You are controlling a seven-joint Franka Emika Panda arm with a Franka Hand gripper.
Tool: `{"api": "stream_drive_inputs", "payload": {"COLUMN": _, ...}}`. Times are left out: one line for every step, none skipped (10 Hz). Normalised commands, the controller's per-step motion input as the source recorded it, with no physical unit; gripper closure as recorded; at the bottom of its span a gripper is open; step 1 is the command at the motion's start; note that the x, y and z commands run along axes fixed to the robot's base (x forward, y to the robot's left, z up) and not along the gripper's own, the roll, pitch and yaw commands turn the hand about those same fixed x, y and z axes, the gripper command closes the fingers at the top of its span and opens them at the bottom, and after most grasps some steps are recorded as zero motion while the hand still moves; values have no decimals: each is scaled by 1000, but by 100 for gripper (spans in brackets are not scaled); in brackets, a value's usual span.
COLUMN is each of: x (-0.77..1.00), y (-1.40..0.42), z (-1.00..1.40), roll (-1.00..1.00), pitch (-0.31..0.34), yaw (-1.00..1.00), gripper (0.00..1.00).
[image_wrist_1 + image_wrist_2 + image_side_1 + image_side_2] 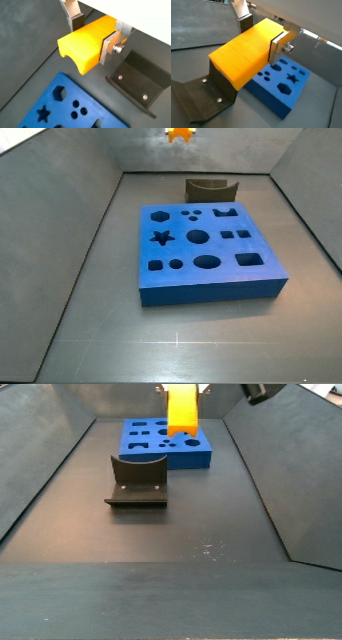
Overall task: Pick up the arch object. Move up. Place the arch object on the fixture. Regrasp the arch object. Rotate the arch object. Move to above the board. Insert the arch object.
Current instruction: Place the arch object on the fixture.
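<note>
Pincer: the pincer (93, 31) is up in the air, its two silver plates clamped on the yellow block, one plate on each side; both wrist views show it, and so the pincer (261, 31) reads as closed on the piece.
Fingers: one finger (111, 46) presses flat on the block's side, a round bolt head showing on it.
Arch object: the arch object (87, 44) hangs in the grip, clear of everything below; a curved notch shows in its lower end in a wrist view. In a side view the arch object (181, 411) hangs as a tall yellow bar high over the floor; in a side view only its tip (179, 134) peeks in at the top edge.
Fixture: the fixture (138, 479) stands on the dark floor, nothing resting on it; the fixture (206, 189) sits just behind the blue slab.
Board: the board (207, 252) lies flat on the floor, and its holes, star, circles, squares, hexagon and arch, all look unfilled.
Board and fixture: near each other; I cannot tell whether they touch.
</note>
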Motion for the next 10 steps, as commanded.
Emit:
{"api": "stream_drive_inputs", "payload": {"x": 1000, "y": 72, "z": -30, "roll": -609, "pitch": 45, "yaw": -118, "gripper": 100}}
{"api": "stream_drive_inputs", "payload": {"x": 1000, "y": 69, "z": -33, "roll": -462, "pitch": 35, "yaw": -111, "gripper": 100}}
{"api": "stream_drive_inputs", "payload": {"x": 1000, "y": 60, "z": -31, "roll": -276, "pitch": 24, "yaw": -98, "gripper": 100}}
{"api": "stream_drive_inputs", "payload": {"x": 1000, "y": 51, "z": -25, "roll": -221, "pitch": 20, "yaw": -92, "gripper": 100}}
{"api": "stream_drive_inputs", "payload": {"x": 1000, "y": 52, "z": -25, "roll": -180, "pitch": 14, "yaw": -82, "gripper": 100}}
{"api": "stream_drive_inputs", "payload": {"x": 1000, "y": 53, "z": -30, "roll": -176, "pitch": 13, "yaw": -73, "gripper": 100}}
{"api": "stream_drive_inputs", "payload": {"x": 930, "y": 45, "z": -32, "roll": -177, "pitch": 19, "yaw": -64, "gripper": 100}}
{"api": "stream_drive_inputs", "payload": {"x": 892, "y": 42, "z": -26, "roll": -176, "pitch": 23, "yaw": -63, "gripper": 100}}
{"api": "stream_drive_inputs", "payload": {"x": 822, "y": 37, "z": -23, "roll": -177, "pitch": 32, "yaw": -59, "gripper": 100}}
{"api": "stream_drive_inputs", "payload": {"x": 780, "y": 34, "z": -26, "roll": -178, "pitch": 38, "yaw": -53, "gripper": 100}}
